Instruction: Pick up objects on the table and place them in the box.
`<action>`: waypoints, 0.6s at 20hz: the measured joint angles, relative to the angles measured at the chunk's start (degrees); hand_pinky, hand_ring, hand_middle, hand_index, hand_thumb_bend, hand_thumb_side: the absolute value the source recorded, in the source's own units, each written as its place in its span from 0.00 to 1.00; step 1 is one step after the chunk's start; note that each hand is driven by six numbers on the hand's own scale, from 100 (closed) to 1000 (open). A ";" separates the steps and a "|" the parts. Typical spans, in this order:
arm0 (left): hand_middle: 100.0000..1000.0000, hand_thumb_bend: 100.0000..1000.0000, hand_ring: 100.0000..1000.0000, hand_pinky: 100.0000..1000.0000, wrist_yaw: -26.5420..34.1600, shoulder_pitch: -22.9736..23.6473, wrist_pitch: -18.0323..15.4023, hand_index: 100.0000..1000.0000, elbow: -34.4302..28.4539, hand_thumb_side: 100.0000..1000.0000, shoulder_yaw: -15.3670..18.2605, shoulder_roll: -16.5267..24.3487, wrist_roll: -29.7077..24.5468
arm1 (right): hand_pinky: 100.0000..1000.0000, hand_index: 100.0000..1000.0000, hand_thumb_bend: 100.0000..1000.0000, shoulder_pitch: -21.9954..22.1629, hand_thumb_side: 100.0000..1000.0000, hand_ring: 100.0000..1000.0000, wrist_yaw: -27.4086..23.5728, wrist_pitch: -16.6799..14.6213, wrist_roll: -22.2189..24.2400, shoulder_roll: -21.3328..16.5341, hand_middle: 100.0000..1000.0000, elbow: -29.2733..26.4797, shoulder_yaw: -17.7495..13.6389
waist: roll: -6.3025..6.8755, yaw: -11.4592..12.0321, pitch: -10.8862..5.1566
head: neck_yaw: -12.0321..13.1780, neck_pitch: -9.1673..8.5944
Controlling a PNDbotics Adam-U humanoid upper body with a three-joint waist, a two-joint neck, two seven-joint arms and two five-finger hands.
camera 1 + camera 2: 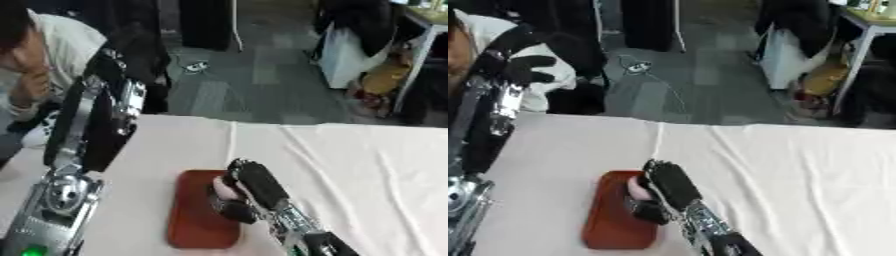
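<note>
— Where's the box from where you're standing?

— Low on the table [350, 165], which has a creased white cloth over it. The box is a shallow reddish-brown tray with rounded corners [194, 220], lying flat near the front edge, a little left of the middle.

— And the robot's right hand?

— The black right hand [667, 187] comes up from the lower edge and sits over the tray's right side. Its fingers [662, 172] are curled, and the thumb [647, 210] is tucked in under them, round a small pale pinkish object [637, 188]. I can only make out its colour and a rounded shape. It sits between palm and thumb, right above the tray's inner face; whether it touches the tray I cannot tell.

— The left hand?

— Raised high at the left, well away from the tray. The black left hand [525, 67] hangs above the table's far left corner with its fingers spread and fairly straight, holding nothing. The left arm of black and silver metal [83, 135] runs down the left side and blocks that edge of the table.

— Anything in the way of the tray?

— Only the right hand itself, covering the tray's right rim. Beyond the table there's grey floor with a white cable and plug [194, 65].
</note>
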 measured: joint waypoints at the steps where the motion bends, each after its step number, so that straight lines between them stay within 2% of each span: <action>1: 0.84 0.00 0.70 0.67 0.06 -0.09 -0.03 0.96 0.00 0.81 0.00 -0.16 -0.01 | 0.00 0.05 0.00 -0.14 0.31 0.00 0.30 -0.04 -0.17 0.01 0.00 0.20 -0.02 | 0.00 0.08 0.06 | -0.23 -0.01; 12: 0.85 0.00 0.70 0.67 0.12 -0.93 -0.29 0.96 0.00 0.81 -0.01 -0.95 -0.06 | 0.00 0.05 0.00 -0.93 0.32 0.00 1.48 -0.88 -1.19 1.29 0.00 1.10 -0.32 | 0.01 0.79 0.38 | -0.96 -0.51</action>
